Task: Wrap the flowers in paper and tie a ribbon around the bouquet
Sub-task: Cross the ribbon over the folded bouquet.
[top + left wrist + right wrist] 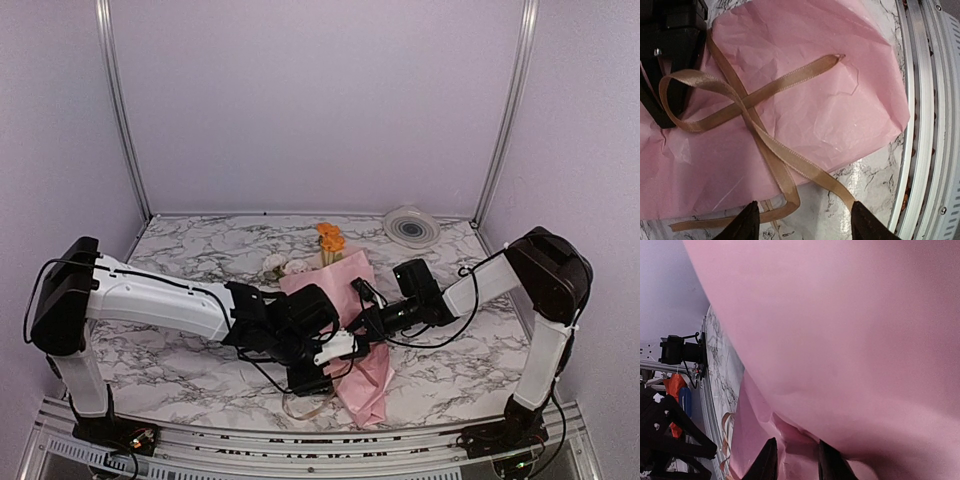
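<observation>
Left wrist — left pincer [802, 222] spread wide; right pincer [795, 460] part open at the paper [850, 340].

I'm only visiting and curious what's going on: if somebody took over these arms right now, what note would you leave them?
Left gripper: open over the ribbon, holding nothing.
Right gripper: part open at the paper.
The flowers stick out of the paper cone's far end, mid-table.
Done: flowers wrapped, and the ribbon strands cross on top of the wrap.
Left: no snug knot or bow shows and the ribbon ends lie loose, so the tying remains.
</observation>
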`<act>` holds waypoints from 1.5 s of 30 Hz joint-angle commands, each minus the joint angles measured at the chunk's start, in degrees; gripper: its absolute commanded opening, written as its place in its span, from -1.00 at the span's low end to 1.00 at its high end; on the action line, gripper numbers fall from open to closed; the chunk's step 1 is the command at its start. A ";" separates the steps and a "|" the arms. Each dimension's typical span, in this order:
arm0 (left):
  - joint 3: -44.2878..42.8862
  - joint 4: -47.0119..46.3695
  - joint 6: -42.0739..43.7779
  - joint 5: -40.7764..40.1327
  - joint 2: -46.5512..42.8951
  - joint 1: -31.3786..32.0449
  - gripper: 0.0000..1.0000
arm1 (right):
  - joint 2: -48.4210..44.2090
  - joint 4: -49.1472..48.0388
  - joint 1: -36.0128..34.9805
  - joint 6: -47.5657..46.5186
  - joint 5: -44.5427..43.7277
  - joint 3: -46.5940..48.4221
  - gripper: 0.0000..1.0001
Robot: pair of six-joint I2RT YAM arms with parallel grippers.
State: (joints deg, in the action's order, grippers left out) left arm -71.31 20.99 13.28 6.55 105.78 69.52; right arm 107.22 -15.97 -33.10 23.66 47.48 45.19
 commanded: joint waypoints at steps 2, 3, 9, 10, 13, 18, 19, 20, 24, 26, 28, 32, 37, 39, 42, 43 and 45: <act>-8.73 1.46 -1.58 2.53 4.98 0.01 0.30 | 0.20 2.43 0.32 -0.28 -1.26 -0.01 -0.45; -9.56 1.92 -2.13 3.65 6.17 0.01 0.31 | 0.11 2.37 0.32 -0.28 -1.25 -0.08 -0.45; -12.35 4.72 -3.25 3.20 9.46 -0.16 0.18 | -0.03 2.34 0.32 -0.37 -1.25 -0.45 -0.45; -12.35 4.95 -3.27 1.99 9.50 -0.21 0.14 | -0.06 2.27 0.32 -0.31 -1.32 -0.53 -0.45; -13.00 7.30 -3.61 -3.72 10.50 -0.40 0.01 | -0.25 1.85 0.32 -0.03 -1.17 -0.71 -0.45; -15.97 12.37 -4.31 -5.24 12.93 -0.77 -0.46 | -0.25 1.74 0.32 0.00 -1.17 -0.80 -0.45; -15.63 12.39 -3.89 -4.99 12.59 -0.78 -0.60 | -0.23 1.69 0.32 -0.02 -1.24 -0.87 -0.45; -15.35 12.33 -3.47 -4.35 12.38 -0.79 -0.67 | -0.24 1.65 0.32 -0.02 -1.23 -0.89 -0.45; -15.54 12.32 -3.17 -3.21 12.36 -0.79 -0.97 | -0.02 1.56 0.32 -0.09 -1.15 -0.89 -0.45; -15.37 12.30 -3.16 -3.25 12.24 -0.74 -1.00 | -0.08 1.66 0.32 -0.11 -1.18 -0.94 -0.45; -15.40 12.25 -3.16 -3.50 12.09 -0.76 -1.00 | -0.08 1.68 0.32 -0.16 -1.14 -0.89 -0.45; -15.33 11.15 -4.12 -8.54 10.74 -0.71 -1.00 | -0.19 2.35 0.32 -0.41 -1.24 -0.64 -0.45; -12.44 5.92 -2.01 -10.41 2.94 -0.35 -1.00 | 0.07 2.99 0.28 -0.63 -1.58 -0.21 -0.45; -11.02 3.60 -1.24 -9.95 0.06 -0.30 -1.00 | 0.27 3.20 0.32 -0.71 -1.55 -0.10 -0.45; -7.58 -1.08 -0.59 -8.86 -3.76 -0.34 -1.00 | 0.36 3.83 0.32 -1.08 -1.67 -0.12 -0.45; -6.54 -2.49 -0.34 -8.51 -4.83 -0.35 -1.00 | 0.38 4.10 0.30 -1.29 -1.72 -0.18 -0.45; -5.06 -4.54 -0.39 -8.31 -6.43 -0.34 -1.00 | 0.36 4.67 0.26 -1.69 -1.93 -0.19 -0.45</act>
State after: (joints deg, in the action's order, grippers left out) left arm -79.33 22.87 11.66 -2.50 103.22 68.99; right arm 107.22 -15.46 -33.10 23.35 47.31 45.06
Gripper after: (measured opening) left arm 0.004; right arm 0.274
